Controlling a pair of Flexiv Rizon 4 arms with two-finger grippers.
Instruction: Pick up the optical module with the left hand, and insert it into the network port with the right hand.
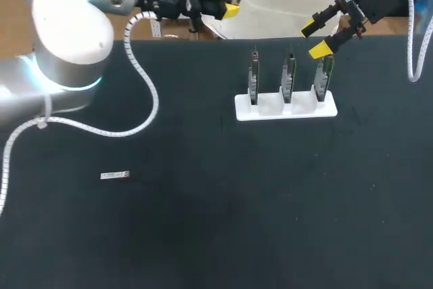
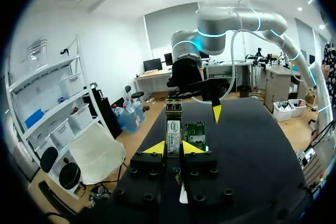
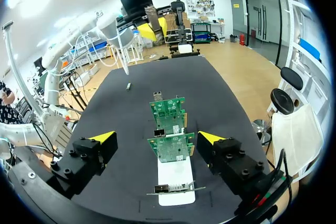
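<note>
Optical module (image 2: 173,129) is clamped upright between the yellow tips of the left gripper (image 2: 173,148), at the table's far edge. The right gripper (image 1: 314,38) is spread wide with nothing held, over three circuit boards (image 1: 289,76) stood in a white holder (image 1: 270,112). A second module (image 1: 115,176) is laid on the black table (image 1: 203,221), well apart.

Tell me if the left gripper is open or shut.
Shut: the left gripper pinches the module between both yellow tips, one on each side.
</note>
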